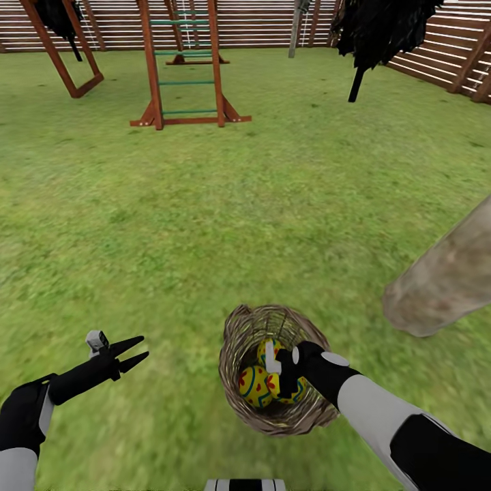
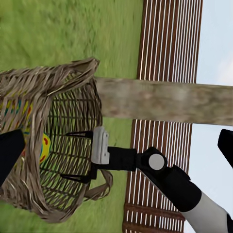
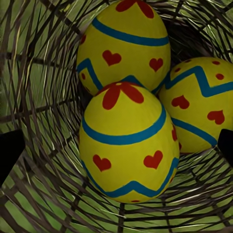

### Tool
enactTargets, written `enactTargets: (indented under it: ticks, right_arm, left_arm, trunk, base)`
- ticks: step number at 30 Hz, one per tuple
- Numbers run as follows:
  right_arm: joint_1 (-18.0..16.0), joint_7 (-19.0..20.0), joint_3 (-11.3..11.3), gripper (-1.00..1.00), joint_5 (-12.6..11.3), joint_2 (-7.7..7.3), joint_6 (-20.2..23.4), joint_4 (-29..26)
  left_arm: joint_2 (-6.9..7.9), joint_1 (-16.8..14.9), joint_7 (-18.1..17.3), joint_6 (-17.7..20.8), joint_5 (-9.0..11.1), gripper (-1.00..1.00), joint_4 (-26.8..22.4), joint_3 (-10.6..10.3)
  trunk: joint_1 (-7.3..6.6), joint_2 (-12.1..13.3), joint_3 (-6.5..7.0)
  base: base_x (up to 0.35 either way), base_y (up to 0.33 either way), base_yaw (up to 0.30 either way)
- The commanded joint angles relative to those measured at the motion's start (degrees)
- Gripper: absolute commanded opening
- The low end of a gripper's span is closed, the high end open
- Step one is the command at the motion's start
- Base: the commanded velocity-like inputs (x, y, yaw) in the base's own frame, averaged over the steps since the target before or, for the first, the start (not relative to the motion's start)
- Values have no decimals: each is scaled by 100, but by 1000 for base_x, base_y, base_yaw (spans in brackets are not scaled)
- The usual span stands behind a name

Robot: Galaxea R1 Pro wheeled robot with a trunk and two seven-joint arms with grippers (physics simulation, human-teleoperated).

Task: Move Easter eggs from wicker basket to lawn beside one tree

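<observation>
The wicker basket (image 1: 235,341) stands on the lawn (image 1: 204,225) just in front of me, with three yellow Easter eggs in it. In the right wrist view the nearest egg (image 3: 127,145) lies between my open fingertips, a second egg (image 3: 124,46) sits behind it and a third egg (image 3: 201,104) beside it. My right gripper (image 1: 281,382) reaches down into the basket, its jaws apart and touching no egg; the left wrist view shows the gripper (image 2: 77,156) inside the rim. My left gripper (image 1: 140,346) hovers open over grass to the basket's left. A thick pale tree trunk (image 1: 443,279) stands close on the right.
A wooden play set (image 1: 184,68) and a second wooden frame (image 1: 61,48) stand far back on the grass. A slatted fence (image 1: 436,48) runs along the back and right. A dark conifer (image 1: 382,27) stands at the back right. Open grass lies between basket and trunk.
</observation>
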Motion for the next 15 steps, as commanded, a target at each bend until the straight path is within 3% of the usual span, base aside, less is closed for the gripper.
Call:
enactTargets:
  ticks: [1,15]
  right_arm:
    - [-2,22,13,100,23,-5,25,-16]
    - [-2,15,13,100,23,-38,34,-24]
  left_arm:
    - [-5,-5,-49,61,-60,100,-4,16]
    - [-10,-5,-49,60,-60,100,3,16]
  trunk:
    - [-1,-2,-13]
    - [-1,-2,-141]
  base:
    - [0,0,0]
    - [0,0,0]
